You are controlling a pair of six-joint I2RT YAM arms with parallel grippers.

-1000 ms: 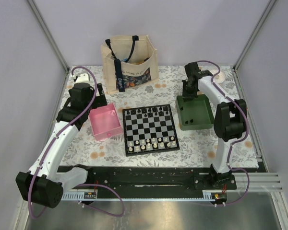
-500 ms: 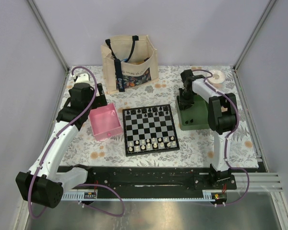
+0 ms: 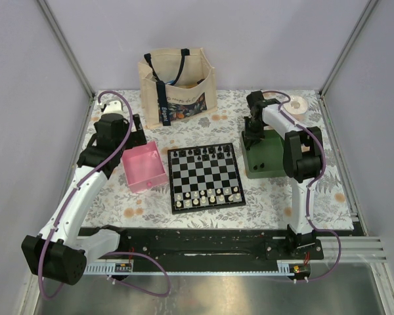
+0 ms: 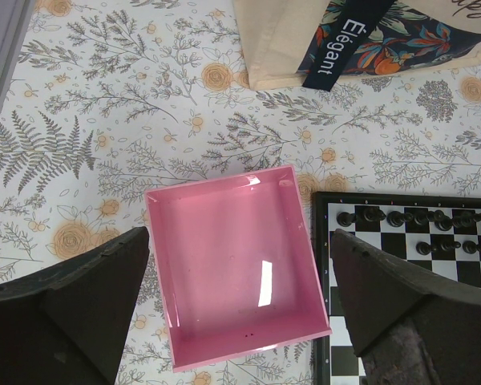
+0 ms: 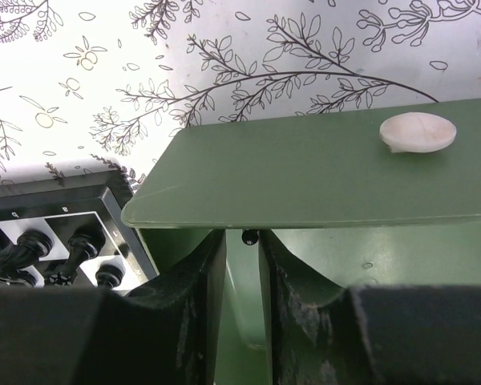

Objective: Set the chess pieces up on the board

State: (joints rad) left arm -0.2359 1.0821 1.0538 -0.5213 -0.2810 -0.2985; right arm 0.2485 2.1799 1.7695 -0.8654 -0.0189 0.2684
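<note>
Nearest the arm bases, the black-and-white chequered chessboard [image 3: 205,176] has tiny black plastic chess pieces [image 3: 203,153] along its far rows. Left two-finger gripper [image 4: 239,241] hangs spread wide over the smooth pink tray [image 4: 216,186]. Right two-finger gripper [image 5: 242,242] sits in the green plastic tray [image 5: 305,172], fingers [image 5: 184,297] nearly together at one black piece [image 5: 248,237], gripped or not, can't tell. Board lies to its left, so that gripper's the nearer one

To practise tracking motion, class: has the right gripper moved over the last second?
Yes. The right gripper has moved down into the green tray, near its wall beside the chessboard.
</note>
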